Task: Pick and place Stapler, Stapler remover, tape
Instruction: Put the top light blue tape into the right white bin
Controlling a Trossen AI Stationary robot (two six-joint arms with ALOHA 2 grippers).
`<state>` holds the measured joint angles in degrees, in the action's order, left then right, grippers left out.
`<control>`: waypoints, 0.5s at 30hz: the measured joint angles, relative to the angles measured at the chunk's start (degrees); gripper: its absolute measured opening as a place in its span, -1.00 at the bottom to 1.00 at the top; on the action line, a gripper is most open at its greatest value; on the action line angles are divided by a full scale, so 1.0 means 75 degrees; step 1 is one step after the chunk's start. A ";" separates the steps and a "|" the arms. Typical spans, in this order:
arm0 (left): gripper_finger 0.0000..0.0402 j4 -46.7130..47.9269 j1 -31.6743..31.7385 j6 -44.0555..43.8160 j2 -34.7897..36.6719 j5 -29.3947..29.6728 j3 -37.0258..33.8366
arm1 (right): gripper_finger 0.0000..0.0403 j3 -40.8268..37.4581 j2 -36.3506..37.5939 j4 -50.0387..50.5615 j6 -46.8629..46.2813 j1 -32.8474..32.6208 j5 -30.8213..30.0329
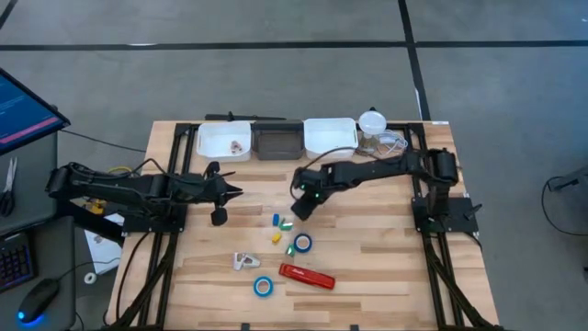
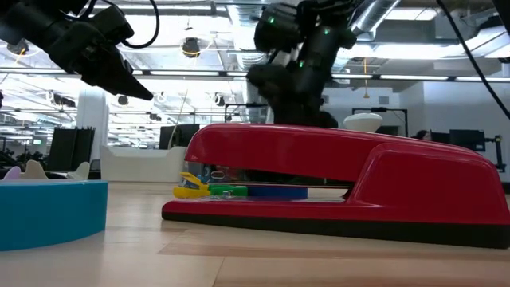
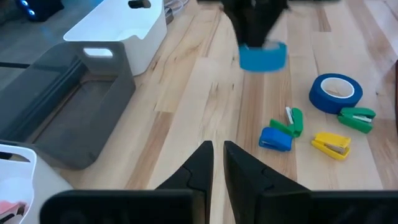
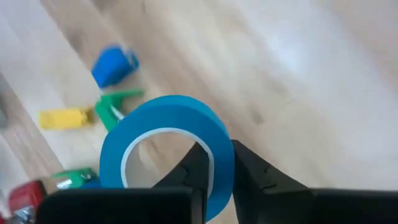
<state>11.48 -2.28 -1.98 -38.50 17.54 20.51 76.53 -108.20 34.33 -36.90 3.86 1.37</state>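
- The right pincer (image 4: 214,163) is clamped on the wall of a blue tape roll (image 4: 163,146), one finger inside the ring and one outside; in the high view this pincer (image 1: 301,208) sits near the middle of the bench (image 1: 386,267), over bare wood just in front of the bins; the left wrist view shows the held roll (image 3: 263,56) under the dark pincer, and whether it clears the wood I cannot tell
- The left pincer (image 3: 214,163) has its fingers nearly together with only a thin slit between them and nothing in it; it hovers at the left side of the bench (image 1: 223,195), well apart from the small items
- The stapler (image 1: 306,276), bright red, lies flat near the front edge of the bench; it fills the low view (image 2: 335,179)
- A second tape roll (image 1: 301,244) lies flat just behind the stapler; a third tape roll (image 1: 264,287) lies just left of the stapler's end
- A pale staple remover (image 1: 243,262) lies left of the stapler, apart from it
- Small yellow, blue and green bits (image 1: 278,230) are scattered between the right pincer and the second roll
- Along the far edge stand a white bin (image 1: 223,140), a grey bin (image 1: 277,142) and another white bin (image 1: 330,134), side by side
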 joint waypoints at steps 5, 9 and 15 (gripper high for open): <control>-0.85 0.0001 0.0000 0.0000 0.0000 0.0000 -0.0003 | -0.85 0.0000 0.0623 0.0102 0.0249 0.0383 -0.0259; -0.85 0.0001 0.0000 0.0000 0.0000 0.0000 -0.0006 | -0.85 0.0003 0.1187 0.0296 0.0459 0.0788 -0.0684; -0.85 0.0001 0.0001 0.0000 0.0000 0.0000 -0.0006 | -0.85 0.0003 0.1745 0.0564 0.0731 0.1675 -0.1089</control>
<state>11.49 -2.27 -1.98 -38.50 17.54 20.47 76.55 -95.12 38.56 -31.42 16.42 -6.80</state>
